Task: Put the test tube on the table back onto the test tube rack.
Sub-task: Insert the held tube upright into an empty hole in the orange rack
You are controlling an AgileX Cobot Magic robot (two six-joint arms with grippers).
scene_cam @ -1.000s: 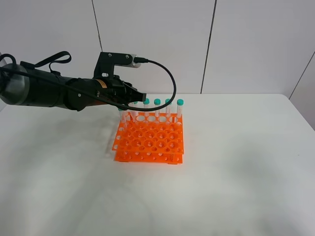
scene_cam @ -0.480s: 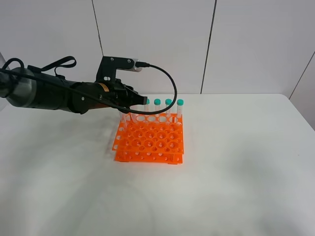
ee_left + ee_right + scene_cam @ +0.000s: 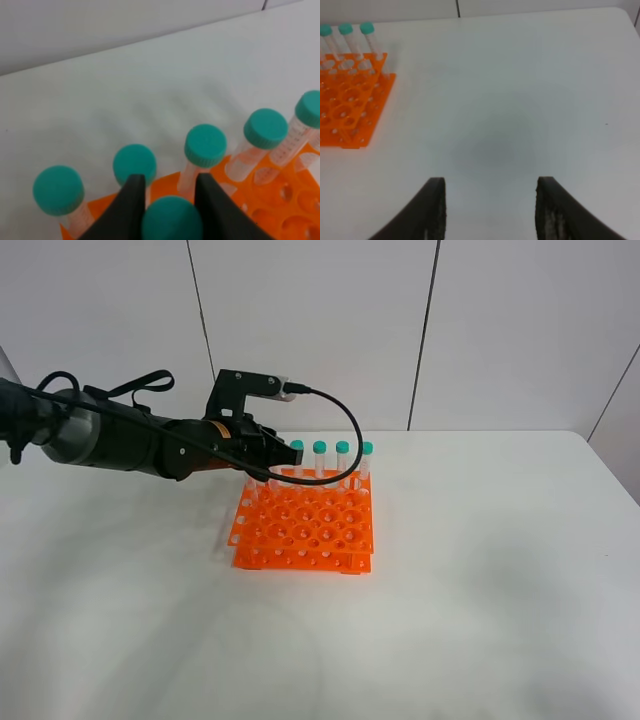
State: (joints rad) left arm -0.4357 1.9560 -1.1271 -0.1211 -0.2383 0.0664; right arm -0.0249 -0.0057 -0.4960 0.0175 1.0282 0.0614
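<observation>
My left gripper (image 3: 169, 185) is shut on the test tube, whose teal cap (image 3: 172, 217) sits between the two black fingers. From the high camera, the left gripper (image 3: 268, 464) hovers low over the back left corner of the orange test tube rack (image 3: 305, 527), and the arm hides the held tube. Several other teal-capped tubes (image 3: 205, 145) stand upright in the rack's back row (image 3: 343, 448). My right gripper (image 3: 490, 210) is open over the bare white table (image 3: 520, 100), with nothing between its fingers.
The rack (image 3: 350, 107) stands near the middle of the white table (image 3: 480, 580), with most of its holes unfilled. A black cable (image 3: 345, 420) loops from the left wrist over the rack's back row. A panelled wall rises behind the table.
The left gripper has dropped lower with the tube, coming down over the rack's back left corner. The right gripper has not visibly moved.
</observation>
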